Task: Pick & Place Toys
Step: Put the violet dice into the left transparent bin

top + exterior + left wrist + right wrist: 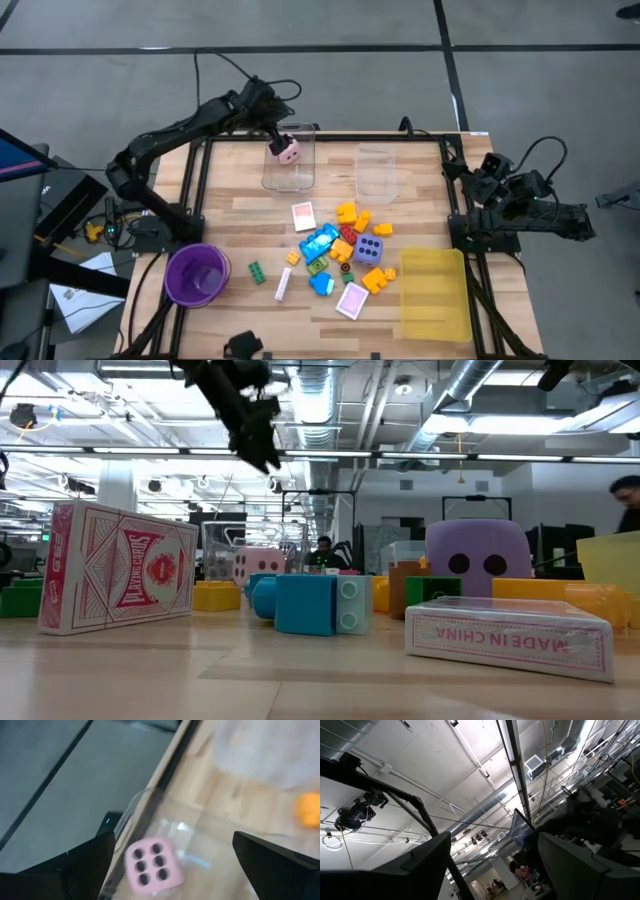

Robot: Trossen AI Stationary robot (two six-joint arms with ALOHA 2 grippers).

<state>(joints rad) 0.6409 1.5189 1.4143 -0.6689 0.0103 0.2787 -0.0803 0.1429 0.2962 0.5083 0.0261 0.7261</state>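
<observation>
Left claw [281, 140] wide open above pink die [288, 151]

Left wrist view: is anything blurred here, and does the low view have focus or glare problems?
Left wrist view: pink die and table smeared soft, likely motion blur. Low view: card box up front is soft, blue block sharper; bright ceiling lights behind wash out the background.

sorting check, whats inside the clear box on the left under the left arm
A pink dotted die lies inside the left clear box, with the open left hand just above it. The arm covers the box's far corner, so nothing can be told there.
</observation>
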